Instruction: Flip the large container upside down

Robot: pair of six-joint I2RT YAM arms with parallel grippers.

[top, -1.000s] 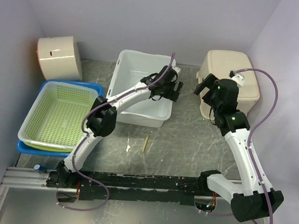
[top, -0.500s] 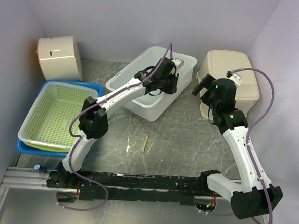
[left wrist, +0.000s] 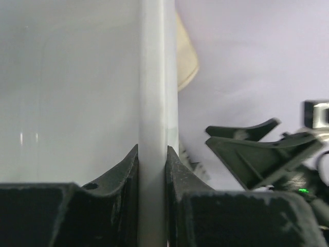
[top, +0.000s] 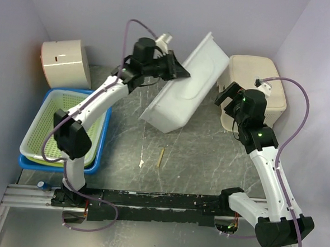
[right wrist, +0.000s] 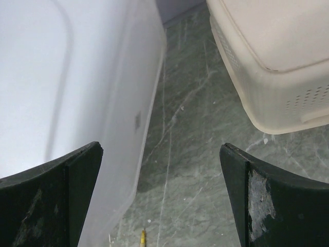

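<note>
My left pincer (left wrist: 152,154) grips the rim of the container (top: 185,91), which is raised and tipped steeply on edge above the middle of the counter (top: 207,159), its lower corner at or close to the surface. My right pincer (right wrist: 160,149) gapes empty just beside it. I judge the flip about half done: it must go past upright and be laid mouth-down.
</note>
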